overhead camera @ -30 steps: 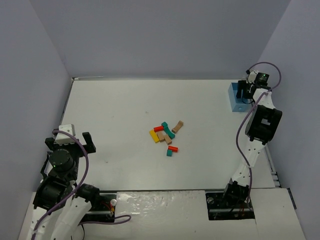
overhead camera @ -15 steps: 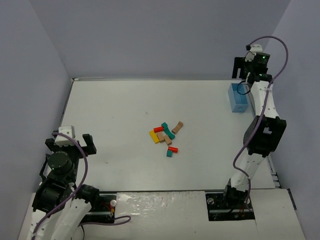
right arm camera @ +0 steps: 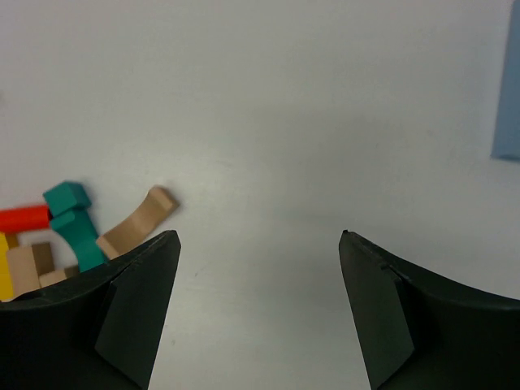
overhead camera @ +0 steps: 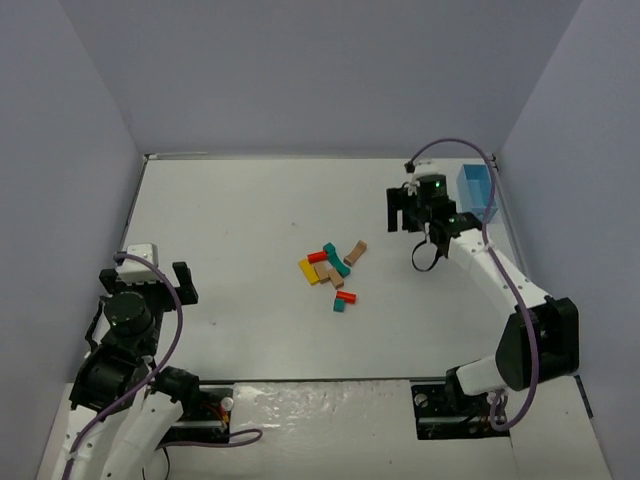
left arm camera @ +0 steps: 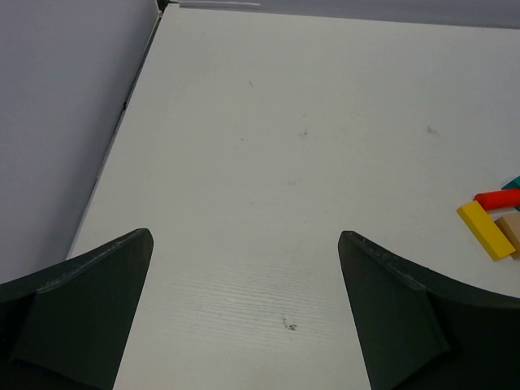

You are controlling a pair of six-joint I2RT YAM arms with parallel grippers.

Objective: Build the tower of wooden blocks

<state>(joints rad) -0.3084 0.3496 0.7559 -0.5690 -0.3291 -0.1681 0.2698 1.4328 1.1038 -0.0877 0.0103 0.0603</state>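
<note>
– Top external view has the wood blocks (overhead camera: 330, 272) lying as a loose, flat scatter on the table (overhead camera: 230, 220), with no tower standing. They sit to the left of the right gripper (overhead camera: 410, 213), near it but apart. From the left gripper (overhead camera: 143, 280) they are well away, ahead and off to its right.

– Which way does the scatter run?

– Its long axis is a slant, from the yellow block (overhead camera: 309, 272) at the end nearer the left gripper to the tan arched piece (overhead camera: 355, 253) at the end nearer the right gripper. Every piece lies on its side. A red cylinder (overhead camera: 346, 296) and a small teal piece (overhead camera: 339, 307) sit just off the main clump, on the side toward the arm bases.

– Do the wrist cameras catch that pair?

– No. Right wrist view shows the arched piece (right arm camera: 138, 221) lying slantwise just beyond one finger (right arm camera: 122, 317), a teal block (right arm camera: 73, 219) touching it, and the other red cylinder (right arm camera: 23, 218) lying crosswise. It also shows an edge of the light-blue bin (right arm camera: 508, 89) on the opposite side. Left wrist view catches the yellow block (left arm camera: 486, 230), long axis slanted, at the frame's edge.

– And the grippers?

– Both stand spread with bare table between the fingers, the left one very wide. Neither holds anything.
</note>
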